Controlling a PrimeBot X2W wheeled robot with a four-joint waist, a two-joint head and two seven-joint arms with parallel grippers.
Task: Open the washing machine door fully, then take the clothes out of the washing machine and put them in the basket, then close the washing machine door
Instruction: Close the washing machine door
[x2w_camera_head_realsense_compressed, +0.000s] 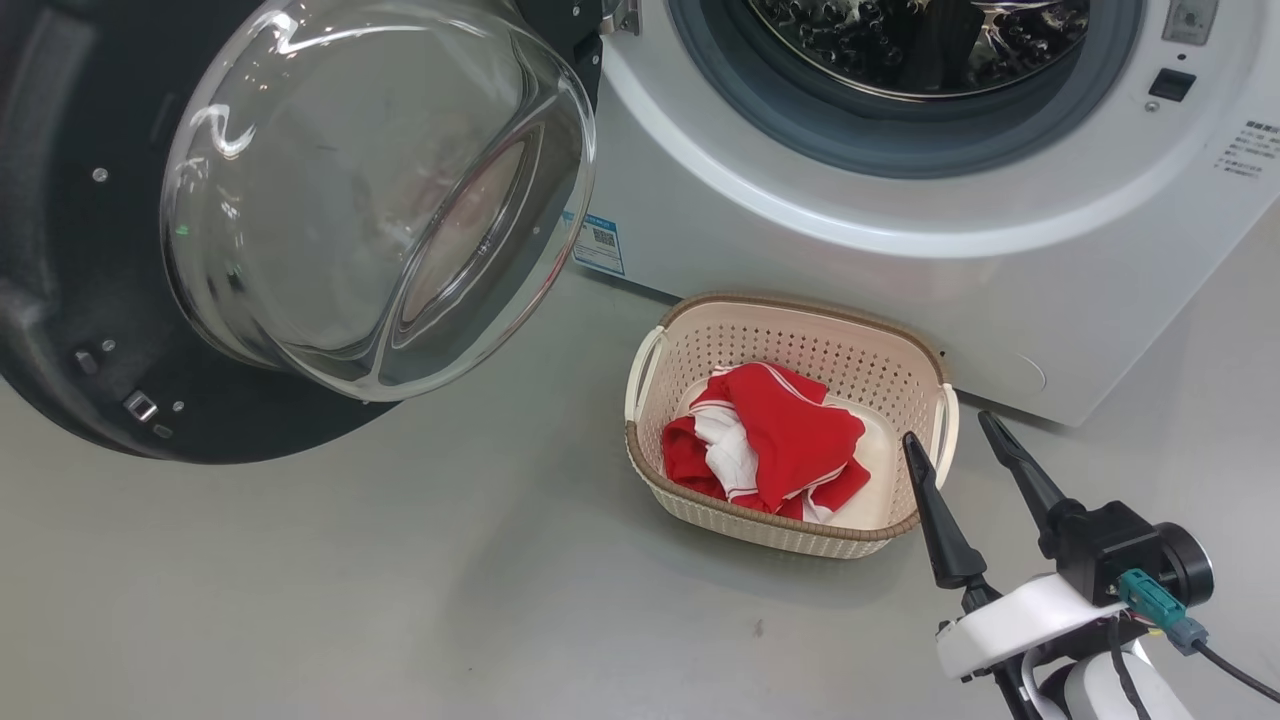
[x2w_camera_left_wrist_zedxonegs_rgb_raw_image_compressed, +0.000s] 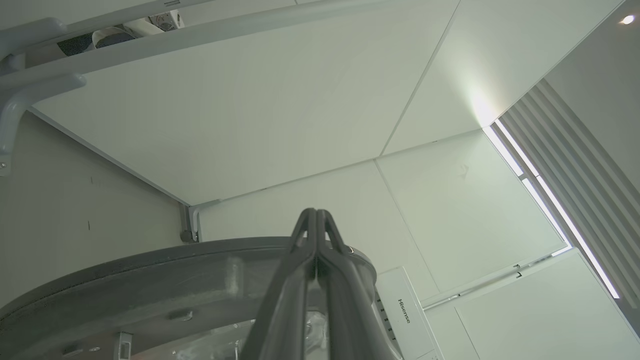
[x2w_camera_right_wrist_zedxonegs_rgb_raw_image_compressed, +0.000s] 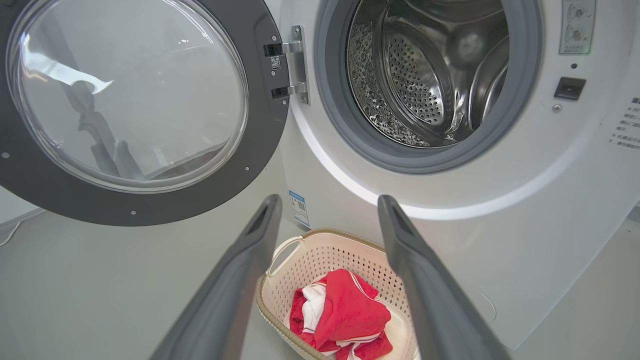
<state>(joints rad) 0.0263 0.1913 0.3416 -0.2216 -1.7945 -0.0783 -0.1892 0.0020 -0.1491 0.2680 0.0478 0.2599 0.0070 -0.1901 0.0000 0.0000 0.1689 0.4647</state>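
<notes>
The red clothes (x2w_camera_head_realsense_compressed: 765, 445) are found inside the basket (x2w_camera_head_realsense_compressed: 800, 350), which is set on the floor at about 6 o'clock from the drum of the washing machine (x2w_camera_head_realsense_compressed: 900, 260). The washing machine door (x2w_camera_head_realsense_compressed: 60, 300) is swung wide open at 9 o'clock from the drum. The right gripper (x2w_camera_head_realsense_compressed: 948, 428) is held released at 4 o'clock of the basket, while the left gripper (x2w_camera_left_wrist_zedxonegs_rgb_raw_image_compressed: 316, 215) is clenched on nothing near the door's rim.

One basket (x2w_camera_head_realsense_compressed: 790, 345), one washing machine (x2w_camera_head_realsense_compressed: 800, 260)

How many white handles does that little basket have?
2. One handle on the left end of the basket in the head view, the other on its right end; none seem hidden.
</notes>
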